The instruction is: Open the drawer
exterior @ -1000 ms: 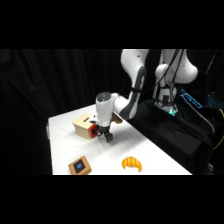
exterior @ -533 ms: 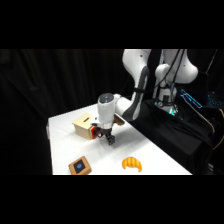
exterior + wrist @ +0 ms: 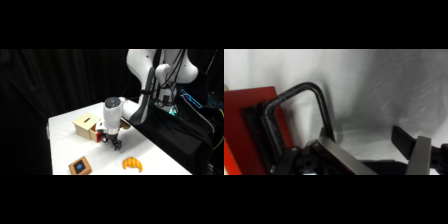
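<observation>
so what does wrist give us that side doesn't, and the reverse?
Wrist only: the black wire handle standing off the red drawer front, with the pincer open and one finger close by the loop; whether they touch is unclear. Side only: the tan box with its top slot, the small block with a dark top, an orange croissant-like object, the arm and the table edges. Both: the red front, the pincer and the white table.
</observation>
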### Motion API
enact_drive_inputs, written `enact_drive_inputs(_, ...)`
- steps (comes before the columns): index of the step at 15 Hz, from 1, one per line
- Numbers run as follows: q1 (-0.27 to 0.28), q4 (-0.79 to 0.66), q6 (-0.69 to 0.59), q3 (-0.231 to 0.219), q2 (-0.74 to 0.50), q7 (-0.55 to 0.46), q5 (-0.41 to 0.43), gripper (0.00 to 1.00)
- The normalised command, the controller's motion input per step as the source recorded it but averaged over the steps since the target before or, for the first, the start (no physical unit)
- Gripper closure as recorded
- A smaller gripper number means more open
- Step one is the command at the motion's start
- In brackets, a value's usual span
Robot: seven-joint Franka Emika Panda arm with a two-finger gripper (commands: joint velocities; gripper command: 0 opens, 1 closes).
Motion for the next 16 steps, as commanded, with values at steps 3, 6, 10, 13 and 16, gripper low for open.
enact_drive_inputs(3,0.159,-0.18,0.05,0.078,-0.11,0.07,0.105,0.0)
enact_drive_inputs(6,0.185,-0.21,0.03,0.059,-0.16,0.11,0.086,0.0)
enact_drive_inputs(10,0.189,-0.21,-0.01,0.038,-0.2,0.14,0.069,0.0)
enact_drive_inputs(13,0.121,-0.15,-0.07,0.015,-0.2,0.1,0.059,0.0)
enact_drive_inputs(16,0.023,-0.09,-0.21,-0.024,-0.26,0.02,0.043,0.0)
